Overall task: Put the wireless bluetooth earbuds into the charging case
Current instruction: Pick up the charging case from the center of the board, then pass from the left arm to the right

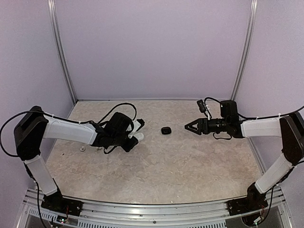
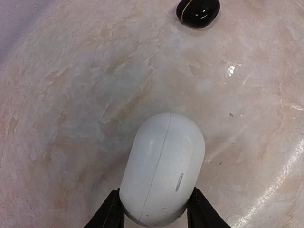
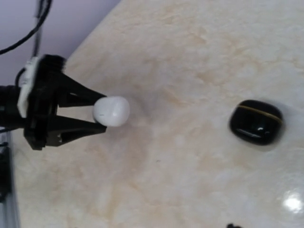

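Left gripper (image 2: 156, 209): clenched on the white case (image 2: 161, 171). You have one finger on each long side, near its close end.
White case: its lid is down. Its long axis runs straight out from your fingers, and the seam line runs along that axis. It looks carried just above the table (image 1: 190, 166), though you cannot be sure it is clear of it.
Right gripper (image 1: 191, 127): it holds nothing. You cannot tell from these views how far apart its jaws stand.
Black case (image 1: 166, 130): it sits closed on the table between your two grippers. It is just past the far end of the white case, slightly right of that axis in the left wrist view.
Black case axis: roughly in line with the two grippers.
Nearer arm: the right one, by a little, in the top view, and it points straight at the black case.
Earbuds: you can see none for certain. A white speck (image 1: 82, 148) on the table beside the left forearm may be one, but it is too small to tell.
Coming move, as a guess: a lid must be opened first. The free right gripper faces both cases.
Writing: no brand or label can be read. The white case has a short grey slit on its face. The black case has a thin gold line around its seam.
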### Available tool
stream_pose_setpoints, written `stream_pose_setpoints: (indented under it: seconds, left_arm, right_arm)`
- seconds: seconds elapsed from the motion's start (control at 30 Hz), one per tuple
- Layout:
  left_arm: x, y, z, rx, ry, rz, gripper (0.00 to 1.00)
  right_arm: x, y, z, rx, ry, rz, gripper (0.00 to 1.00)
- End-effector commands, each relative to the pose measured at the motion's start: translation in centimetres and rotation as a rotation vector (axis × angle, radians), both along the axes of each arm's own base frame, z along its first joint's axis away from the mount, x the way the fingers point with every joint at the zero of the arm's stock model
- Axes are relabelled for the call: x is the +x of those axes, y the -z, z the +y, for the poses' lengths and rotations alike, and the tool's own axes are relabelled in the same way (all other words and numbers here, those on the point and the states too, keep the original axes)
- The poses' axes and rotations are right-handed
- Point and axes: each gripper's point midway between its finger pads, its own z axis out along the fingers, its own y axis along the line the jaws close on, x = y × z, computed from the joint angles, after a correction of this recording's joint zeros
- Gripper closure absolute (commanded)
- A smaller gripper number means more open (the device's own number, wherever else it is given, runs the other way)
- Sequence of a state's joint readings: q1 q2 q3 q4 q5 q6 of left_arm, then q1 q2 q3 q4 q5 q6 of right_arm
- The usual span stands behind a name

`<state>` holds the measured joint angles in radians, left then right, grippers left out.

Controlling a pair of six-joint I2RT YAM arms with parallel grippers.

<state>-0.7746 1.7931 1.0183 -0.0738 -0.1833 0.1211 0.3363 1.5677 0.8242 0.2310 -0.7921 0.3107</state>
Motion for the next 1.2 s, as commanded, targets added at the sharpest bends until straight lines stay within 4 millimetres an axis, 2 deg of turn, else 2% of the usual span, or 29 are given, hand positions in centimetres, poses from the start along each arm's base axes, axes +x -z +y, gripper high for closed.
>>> stream_pose_setpoints:
  seconds: [0.0, 0.13, 0.23, 0.37, 0.47, 0.63, 0.77, 1.17]
  left_arm:
    - [-1.0, -7.5, -2.2, -0.070, 0.090, -0.289, 0.73]
    - [-4.5, -11.6, -3.9, -0.089, 0.201, -0.458, 0.73]
    - [-6.2, -14.4, -4.5, -0.118, 0.238, -0.535, 0.73]
    - [-8.2, -16.9, -5.3, -0.117, 0.290, -0.625, 0.73]
    - [-9.4, -18.1, -5.9, -0.103, 0.318, -0.677, 0.73]
    - [-10.0, -19.3, -6.7, -0.093, 0.333, -0.713, 0.73]
    - [-10.5, -19.7, -7.4, -0.089, 0.351, -0.730, 0.73]
    - [-11.4, -20.2, -8.4, -0.113, 0.376, -0.743, 0.73]
  right_arm:
    - [-2.0, -2.4, 0.4, 0.120, -0.051, -0.040, 0.35]
    - [-4.0, -3.3, 1.4, 0.163, -0.108, -0.057, 0.37]
    - [-5.5, -4.6, 2.8, 0.192, -0.155, -0.089, 0.39]
    - [-7.4, -6.6, 5.0, 0.230, -0.221, -0.135, 0.39]
    - [-8.7, -8.0, 6.3, 0.252, -0.266, -0.166, 0.40]
    - [-10.1, -9.5, 7.9, 0.268, -0.308, -0.197, 0.42]
    - [-10.2, -10.4, 8.9, 0.259, -0.309, -0.220, 0.44]
    - [-11.0, -10.7, 12.8, 0.250, -0.363, -0.211, 0.54]
